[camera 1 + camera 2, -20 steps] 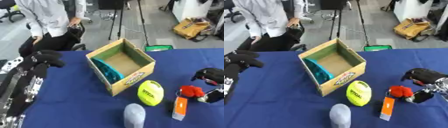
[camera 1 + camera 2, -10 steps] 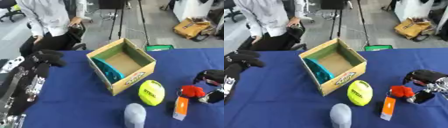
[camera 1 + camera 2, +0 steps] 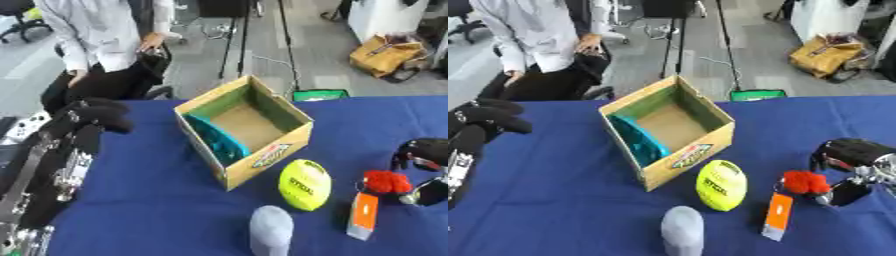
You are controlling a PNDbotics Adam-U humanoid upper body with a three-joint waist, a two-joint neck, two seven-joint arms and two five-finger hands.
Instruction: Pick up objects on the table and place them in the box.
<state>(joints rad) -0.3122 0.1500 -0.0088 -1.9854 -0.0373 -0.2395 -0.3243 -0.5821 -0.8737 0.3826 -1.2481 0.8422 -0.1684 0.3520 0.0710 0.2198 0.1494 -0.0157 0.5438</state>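
The red object (image 3: 802, 182) sits just inside my right hand (image 3: 852, 162), touching it; I cannot tell if the fingers close on it. This hand moved slightly outward. My left hand (image 3: 96, 114) stays open, empty, left of the box (image 3: 247, 127).

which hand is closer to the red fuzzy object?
Right. The right hand sits just beside the red fuzzy object, at its right. The left hand is at the left edge of the blue table, left of the cardboard box.

Probably an office or lab: office chair (image 3: 19, 19), tripod (image 3: 236, 37), grey floor.
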